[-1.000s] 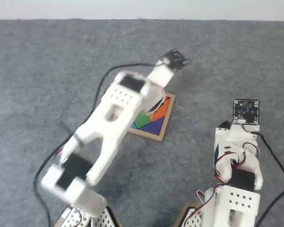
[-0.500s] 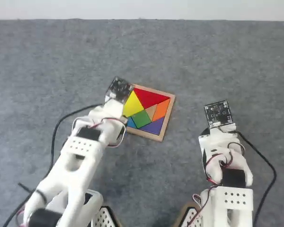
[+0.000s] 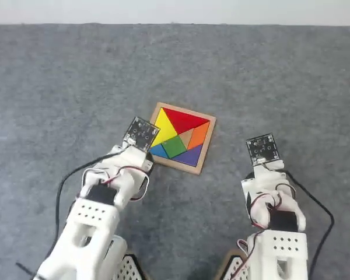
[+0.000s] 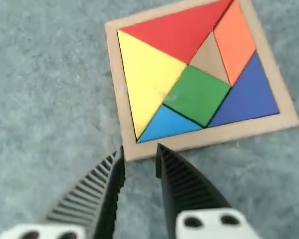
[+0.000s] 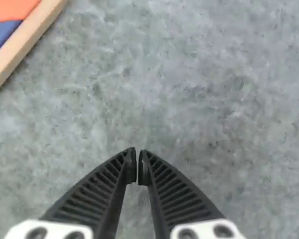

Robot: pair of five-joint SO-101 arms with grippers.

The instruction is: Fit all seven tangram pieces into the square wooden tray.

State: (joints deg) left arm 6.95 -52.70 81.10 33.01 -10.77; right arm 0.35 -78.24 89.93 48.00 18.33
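The square wooden tray [image 3: 178,165] lies on the grey carpet mid-table, turned at an angle. Coloured tangram pieces fill it edge to edge: red triangle [image 4: 182,30], yellow triangle [image 4: 147,79], orange piece [image 4: 236,40], tan triangle [image 4: 209,57], green square [image 4: 197,94], light blue triangle [image 4: 169,124] and dark blue triangle [image 4: 249,97]. My left gripper [image 4: 139,151] hovers just off the tray's near-left corner, slightly open and holding nothing. My right gripper [image 5: 138,155] is shut and empty over bare carpet, to the right of the tray [image 5: 26,34].
Grey carpet [image 3: 268,76] spreads on all sides of the tray. The left arm's body [image 3: 96,216] and the right arm's body [image 3: 277,221] stand at the near edge, with cables looping beside them.
The left arm has pulled back from over the tray toward the near edge, uncovering the filled tray. The right arm has shifted slightly to the left.
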